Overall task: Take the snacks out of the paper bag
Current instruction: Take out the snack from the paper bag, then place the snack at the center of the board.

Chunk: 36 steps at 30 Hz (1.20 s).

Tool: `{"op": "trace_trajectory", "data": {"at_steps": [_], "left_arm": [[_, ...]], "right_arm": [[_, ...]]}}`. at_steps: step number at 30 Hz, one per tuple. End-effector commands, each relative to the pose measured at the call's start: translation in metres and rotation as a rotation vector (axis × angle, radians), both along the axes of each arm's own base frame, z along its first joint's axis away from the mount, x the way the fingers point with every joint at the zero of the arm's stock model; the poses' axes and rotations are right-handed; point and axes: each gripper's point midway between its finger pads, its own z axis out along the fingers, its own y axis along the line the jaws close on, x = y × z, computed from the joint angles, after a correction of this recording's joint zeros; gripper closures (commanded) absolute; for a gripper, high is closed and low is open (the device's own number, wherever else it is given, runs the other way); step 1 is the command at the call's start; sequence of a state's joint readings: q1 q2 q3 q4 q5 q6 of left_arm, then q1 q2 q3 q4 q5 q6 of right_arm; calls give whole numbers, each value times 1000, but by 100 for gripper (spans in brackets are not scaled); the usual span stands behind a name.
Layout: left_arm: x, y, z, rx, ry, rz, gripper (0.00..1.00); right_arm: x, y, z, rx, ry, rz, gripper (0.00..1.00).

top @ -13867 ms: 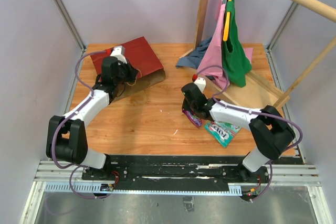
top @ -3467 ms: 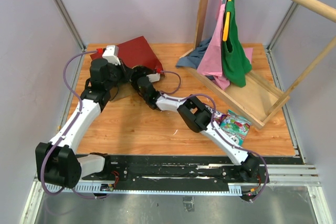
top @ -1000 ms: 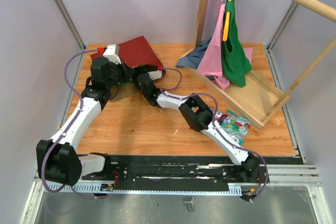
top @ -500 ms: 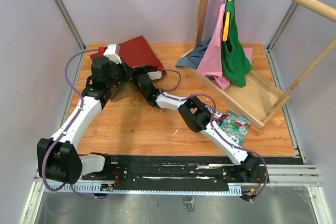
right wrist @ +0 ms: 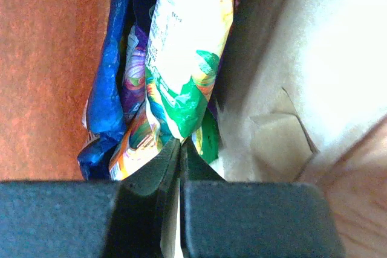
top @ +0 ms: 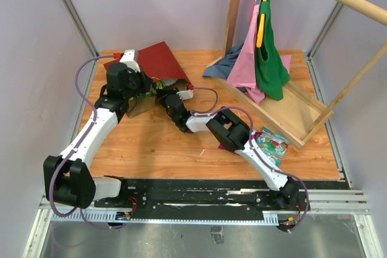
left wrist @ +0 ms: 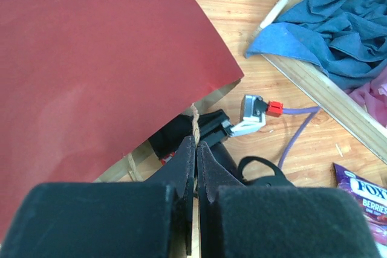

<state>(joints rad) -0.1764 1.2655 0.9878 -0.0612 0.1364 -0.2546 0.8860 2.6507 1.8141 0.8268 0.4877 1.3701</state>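
Observation:
The dark red paper bag (top: 158, 60) lies on its side at the back left, mouth toward the middle. My left gripper (left wrist: 196, 144) is shut on its twine handle (left wrist: 195, 116), holding the mouth up. My right gripper (right wrist: 181, 144) is inside the bag, shut on the bottom edge of a green, white and yellow snack packet (right wrist: 188, 40). Packed beside it are a blue packet (right wrist: 104, 95), a purple one (right wrist: 134, 67) and an orange-yellow one (right wrist: 130, 152). From above, the right fingers are hidden in the bag mouth. A teal packet (top: 271, 144) and a purple one (top: 250, 132) lie on the table at the right.
A pale wooden frame (top: 305, 126) stands at the back right with pink (top: 247, 58) and green (top: 270, 58) garments hanging over it and a blue cloth (top: 221, 67) beside it. My right arm (top: 227, 128) stretches across the table's middle. A purple cable (left wrist: 299, 134) trails near the bag mouth.
My right gripper has shut on the green-and-white packet inside the bag, and its wrist has drawn back a little toward the right. The left gripper keeps its hold on the handle.

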Motion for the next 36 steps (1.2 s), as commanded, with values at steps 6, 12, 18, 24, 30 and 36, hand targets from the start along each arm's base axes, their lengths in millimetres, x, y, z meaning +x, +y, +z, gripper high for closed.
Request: {"op": "trace_trajectory", "data": {"at_steps": [6,12,18,24,30,36], "left_arm": [[6,10,22,39,-55,47,100],[-4,8,35,19,-90,29,99],[-14,3,47,-6,-115,-2,99],[-17,2,51,-11,-133,-11,99],[-18,3,50,-5,-136,-4,100],[-17,3,49,-3,-136,-5,99]], "right_arm": [[-38,-4,39,30,-79,59,99],[-63,-31,44,-12,-102,46,99],[-83,-54,56,-102,-165,56,99],[-115,-82,85,-181,-269,110,99],[-166,-91,84,-285,-247,318,99],[-181,-105,94,-589,-257,382,99]]}}
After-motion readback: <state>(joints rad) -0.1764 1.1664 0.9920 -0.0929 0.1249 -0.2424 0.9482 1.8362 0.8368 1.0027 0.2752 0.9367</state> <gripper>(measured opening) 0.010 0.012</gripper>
